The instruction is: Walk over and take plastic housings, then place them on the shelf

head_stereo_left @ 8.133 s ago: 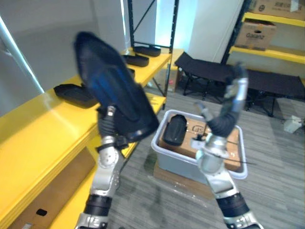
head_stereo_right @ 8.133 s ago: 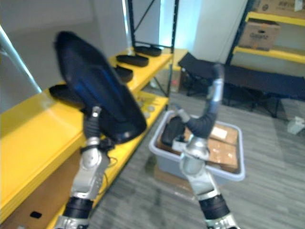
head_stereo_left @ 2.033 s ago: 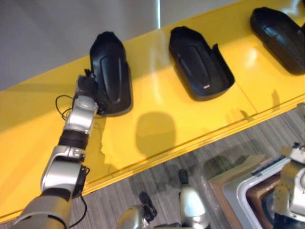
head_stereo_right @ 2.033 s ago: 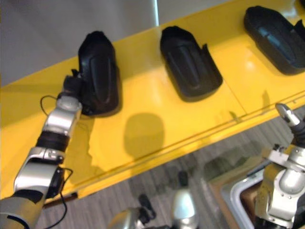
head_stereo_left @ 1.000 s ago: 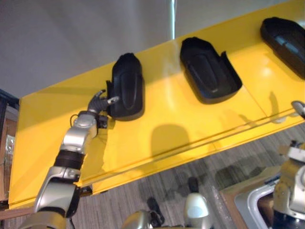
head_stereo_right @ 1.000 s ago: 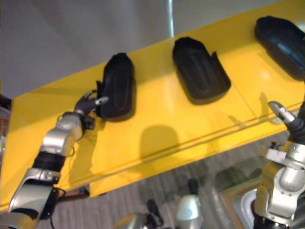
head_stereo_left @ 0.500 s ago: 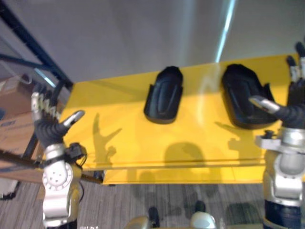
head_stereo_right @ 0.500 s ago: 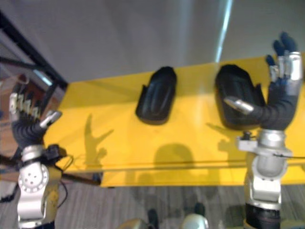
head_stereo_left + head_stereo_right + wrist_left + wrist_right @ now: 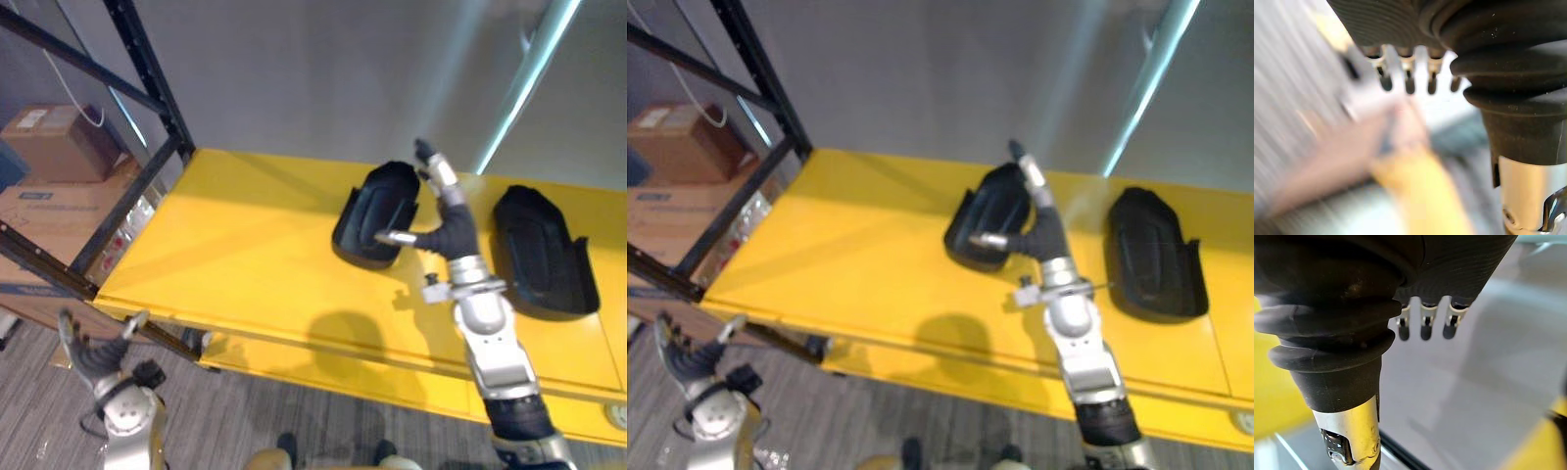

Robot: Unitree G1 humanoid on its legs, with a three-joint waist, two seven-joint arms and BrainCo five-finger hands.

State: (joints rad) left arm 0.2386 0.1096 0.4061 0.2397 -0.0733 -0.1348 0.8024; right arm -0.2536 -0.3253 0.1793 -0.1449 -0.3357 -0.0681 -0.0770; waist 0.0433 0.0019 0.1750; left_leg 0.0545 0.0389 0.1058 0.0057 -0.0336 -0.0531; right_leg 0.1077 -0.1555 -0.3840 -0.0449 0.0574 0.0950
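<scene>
Well, the yellow shelf [image 9: 245, 255] spans most of the scene, with a grey wall behind it and a black rack frame [image 9: 147, 73] rising at its left end. Beyond that frame sit stacked cardboard boxes [image 9: 54, 142]. Two black plastic housings lie flat on the shelf, well apart from the front edge: one near the middle [image 9: 377, 201] and another [image 9: 544, 255] further right. The right hand [image 9: 446, 230] is raised between them, fingers straight and thumb sticking out toward the middle housing, gripping nothing; whether the thumb touches that housing I cannot tell. The left hand [image 9: 93, 357] hangs low below the shelf's left corner, fingers spread, empty.
</scene>
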